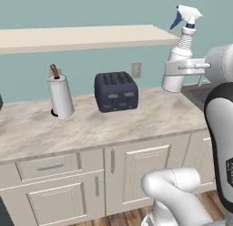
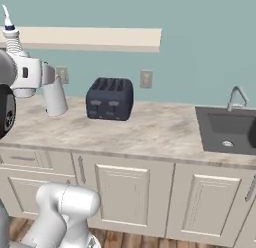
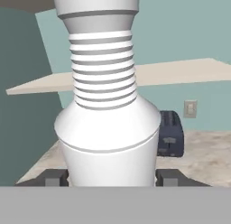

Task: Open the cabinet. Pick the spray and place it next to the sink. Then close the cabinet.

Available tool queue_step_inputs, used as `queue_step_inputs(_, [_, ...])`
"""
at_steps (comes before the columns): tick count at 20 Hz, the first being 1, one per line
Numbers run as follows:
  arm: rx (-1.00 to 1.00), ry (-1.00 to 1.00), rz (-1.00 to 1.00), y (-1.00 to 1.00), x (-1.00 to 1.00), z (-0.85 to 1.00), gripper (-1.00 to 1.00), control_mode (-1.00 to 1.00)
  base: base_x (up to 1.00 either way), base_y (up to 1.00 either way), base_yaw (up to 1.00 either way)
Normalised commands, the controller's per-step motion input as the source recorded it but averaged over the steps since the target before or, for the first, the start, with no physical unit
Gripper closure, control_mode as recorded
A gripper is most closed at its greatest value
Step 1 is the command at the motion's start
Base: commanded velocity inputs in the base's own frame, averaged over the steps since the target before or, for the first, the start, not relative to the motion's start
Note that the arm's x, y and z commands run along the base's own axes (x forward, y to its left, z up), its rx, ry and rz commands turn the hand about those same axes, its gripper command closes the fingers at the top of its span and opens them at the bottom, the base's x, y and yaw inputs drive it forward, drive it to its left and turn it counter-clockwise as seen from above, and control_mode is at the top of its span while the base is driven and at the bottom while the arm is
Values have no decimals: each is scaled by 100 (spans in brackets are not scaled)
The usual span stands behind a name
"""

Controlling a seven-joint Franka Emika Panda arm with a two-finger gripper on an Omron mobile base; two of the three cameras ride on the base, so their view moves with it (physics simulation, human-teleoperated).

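Note:
My gripper [image 1: 175,68] is shut on the body of the spray [image 1: 183,43], a white bottle with a ribbed neck and a blue nozzle tip, held upright in the air above the right part of the counter. In the right base view the spray [image 2: 13,41] sits at the far left, with the gripper [image 2: 21,77] around it. In the hand view the spray [image 3: 106,128] stands between the fingertips [image 3: 56,177]. The dark grey sink [image 2: 227,128] with its silver faucet [image 2: 238,97] lies to the right. The cabinet doors [image 2: 122,194] under the counter are shut.
A dark toaster [image 1: 116,91] and a white paper-towel roll [image 1: 60,96] stand on the marble counter [image 1: 150,115]. A beige board [image 1: 82,37] runs along the wall above them. Two outlets are on the teal wall.

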Motion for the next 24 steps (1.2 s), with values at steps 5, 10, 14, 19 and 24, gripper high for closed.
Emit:
queue_step_inputs(5, [0,0,0,0,0,0,100,100,0,-100,-10])
queue_step_inputs(10, [0,0,0,0,0,0,100,100,11,-98,-6])
queue_step_inputs(14, [0,0,0,0,0,0,100,100,44,-87,0])
queue_step_inputs(19, [0,0,0,0,0,0,100,100,38,-58,0])
queue_step_inputs(24, [0,0,0,0,0,0,100,100,25,-37,1])
